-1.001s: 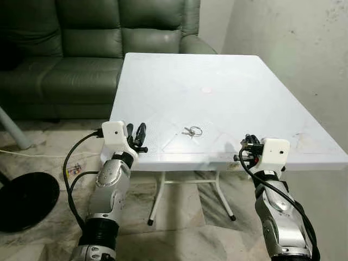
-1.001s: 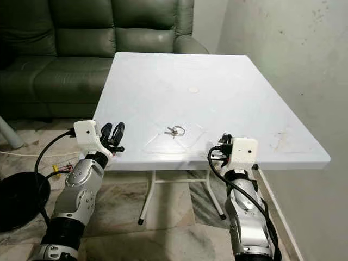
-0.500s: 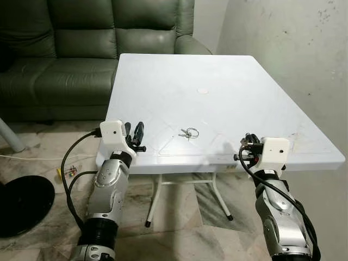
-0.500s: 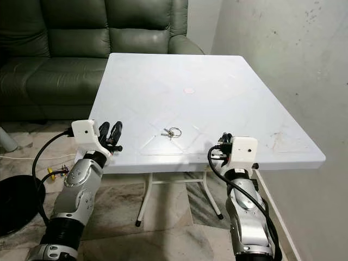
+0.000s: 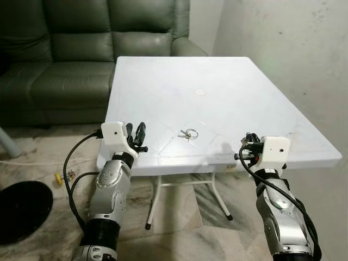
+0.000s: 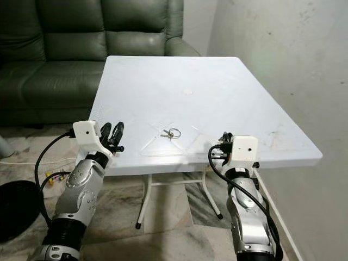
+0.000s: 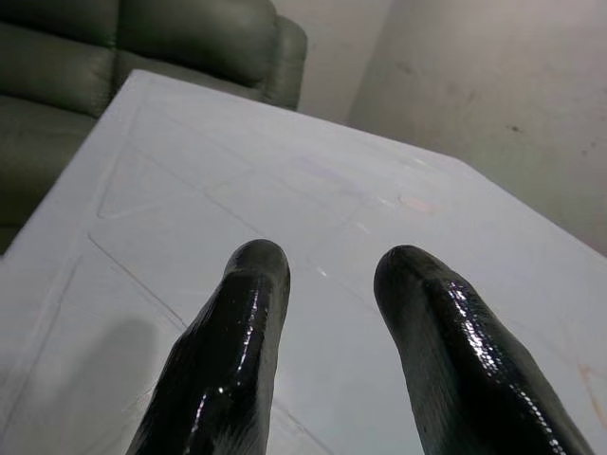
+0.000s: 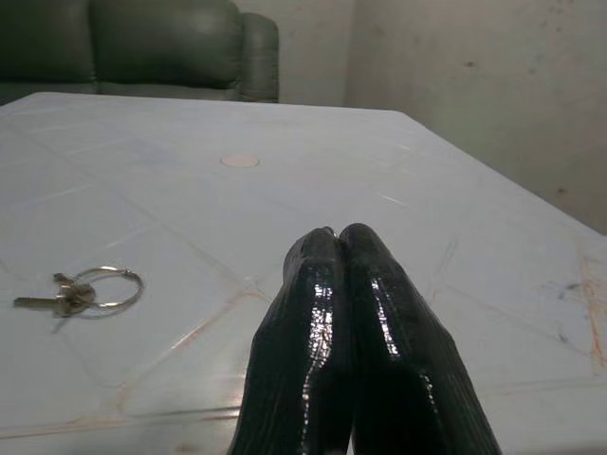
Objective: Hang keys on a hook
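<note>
A small bunch of metal keys on a silver split ring [image 5: 188,133] lies flat on the white square plastic table [image 5: 228,81], near the front edge and roughly midway btwn the two arms. The left gripper [image 5: 136,136] is raised at the table's front-left corner, its two black fingers apart w/ nothing btwn them. The right gripper [image 8: 332,248] sits at the front-right edge, fingers pressed together and empty, keys off to one side ahead of it. A dark green leather sofa [image 5: 81,43] stands behind the table, a bare grey wall [image 5: 293,49] on the right; no hook can be made out from here, it may be out of frame.

Step in hand: approach, pick-up not yet begun. Next: probably the left gripper reaches in over the ring and pinches it, since the thin ring lying flat gives little to grab.
</note>
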Available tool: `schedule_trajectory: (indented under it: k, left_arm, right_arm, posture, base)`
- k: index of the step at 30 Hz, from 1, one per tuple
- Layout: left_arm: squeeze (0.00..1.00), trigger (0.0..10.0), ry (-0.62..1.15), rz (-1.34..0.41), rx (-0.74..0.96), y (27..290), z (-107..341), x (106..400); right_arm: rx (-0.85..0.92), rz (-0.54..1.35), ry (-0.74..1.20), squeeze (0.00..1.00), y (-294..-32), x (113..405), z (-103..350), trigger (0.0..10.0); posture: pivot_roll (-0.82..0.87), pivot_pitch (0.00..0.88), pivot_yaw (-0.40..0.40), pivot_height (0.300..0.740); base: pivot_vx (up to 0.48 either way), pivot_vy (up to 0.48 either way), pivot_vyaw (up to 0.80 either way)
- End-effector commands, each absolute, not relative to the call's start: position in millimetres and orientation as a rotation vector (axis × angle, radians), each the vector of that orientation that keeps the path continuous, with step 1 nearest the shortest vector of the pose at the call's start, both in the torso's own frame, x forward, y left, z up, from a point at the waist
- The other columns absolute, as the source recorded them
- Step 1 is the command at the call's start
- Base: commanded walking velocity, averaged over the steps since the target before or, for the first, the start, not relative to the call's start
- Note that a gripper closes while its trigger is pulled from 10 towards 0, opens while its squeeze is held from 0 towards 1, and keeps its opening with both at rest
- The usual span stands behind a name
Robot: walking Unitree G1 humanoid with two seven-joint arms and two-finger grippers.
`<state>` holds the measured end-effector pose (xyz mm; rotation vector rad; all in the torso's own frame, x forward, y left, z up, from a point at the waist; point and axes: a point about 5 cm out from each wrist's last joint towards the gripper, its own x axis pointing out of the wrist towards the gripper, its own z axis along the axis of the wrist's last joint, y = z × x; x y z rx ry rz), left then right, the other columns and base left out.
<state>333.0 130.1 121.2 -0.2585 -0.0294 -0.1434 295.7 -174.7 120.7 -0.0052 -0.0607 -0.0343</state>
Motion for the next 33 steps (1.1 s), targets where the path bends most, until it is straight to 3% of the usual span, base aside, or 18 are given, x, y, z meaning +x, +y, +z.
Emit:
schedule_trajectory:
  k: [1, 27, 33]
  left_arm:
    - [0.0, 10.0, -0.012, -0.129, -0.252, 130.9, 120.9, 334.7]
    - [0.0, 10.0, 0.012, -0.134, -0.242, 129.2, 120.9, 338.7]
    - [0.0, 10.0, 0.004, -0.141, -0.25, 127.6, 121.6, 338.1]
  right_arm:
    - [-0.014, -0.04, -0.063, 0.0, -175.3, 297.3, 122.6, 10.0]
    - [-0.015, -0.048, -0.069, 0.0, -175.8, 298.6, 123.3, 10.0]
    - [-0.015, -0.044, -0.069, 0.0, -175.2, 298.7, 123.3, 10.0]
  posture:
    - [0.06, 0.0, -0.049, 0.74]
    - [0.06, 0.0, -0.042, 0.74]
    - [0.06, 0.0, -0.042, 0.74]
  base:
    - [0.0, 0.0, -0.74]
    - [0.0, 0.0, -0.74]
    - [0.0, 0.441, -0.74]
